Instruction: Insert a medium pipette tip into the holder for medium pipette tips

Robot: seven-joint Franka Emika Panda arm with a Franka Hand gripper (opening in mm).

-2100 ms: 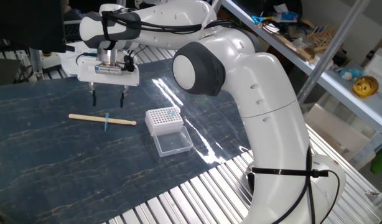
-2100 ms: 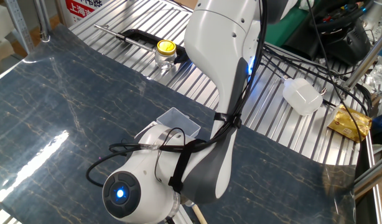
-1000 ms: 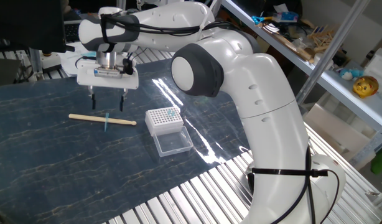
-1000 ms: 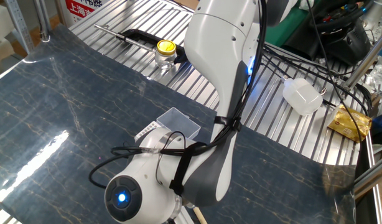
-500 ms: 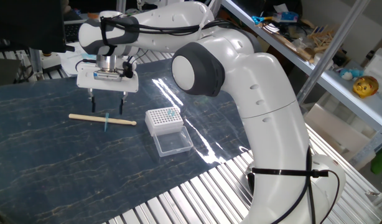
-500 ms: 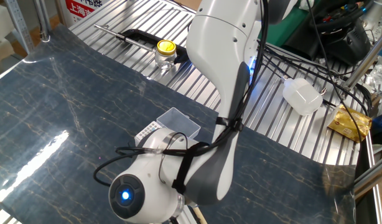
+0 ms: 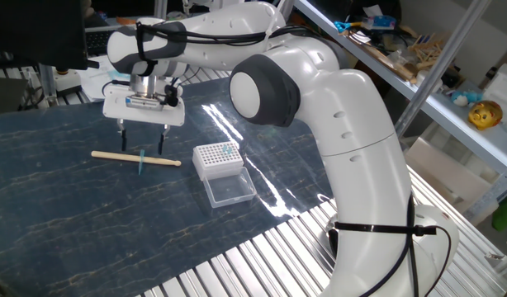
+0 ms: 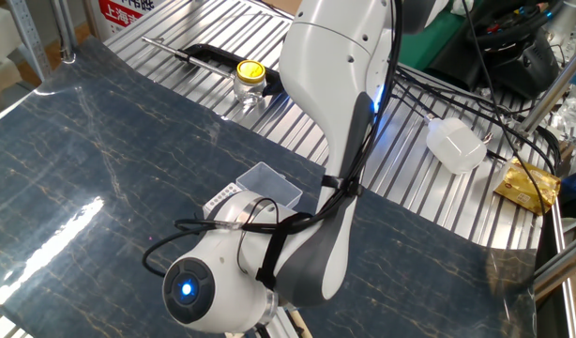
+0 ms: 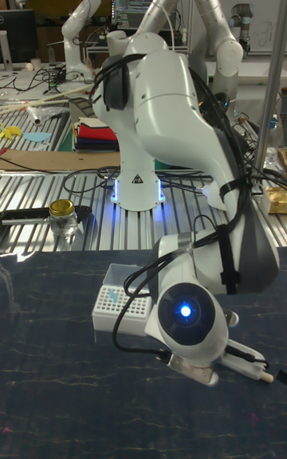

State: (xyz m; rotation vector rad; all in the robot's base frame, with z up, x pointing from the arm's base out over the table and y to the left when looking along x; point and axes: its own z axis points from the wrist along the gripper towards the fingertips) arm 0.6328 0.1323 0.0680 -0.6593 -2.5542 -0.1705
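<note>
While the hand (image 7: 141,139) hangs in the upper left of one fixed view, its 2 dark fingers point down, spread apart, with nothing between them. Medium pipette tip (image 7: 143,162) lies on the dark surface (image 7: 63,223) directly below the hand, slightly lower in frame, apart from the fingertips. Its long axis runs roughly up-down in the picture, crossing the long pale wooden stick (image 7: 135,157), which runs left-right; the tip appears to rest across or against the stick, but which lies on top cannot be told.

Fingers stand left and right of the tip's line, so the gap looks set across its thin width. Judgement: the coming move is a near-straight descent, with the stick close enough to get nudged or pinched along.

Holder (image 7: 218,160) sits to the right of the tip, near but not touching, its clear lid (image 7: 229,190) folded open toward the lower edge. In the other 2 views the arm's body hides the tip; the holder (image 9: 118,307) shows, and in the tall view an end of the stick too.
</note>
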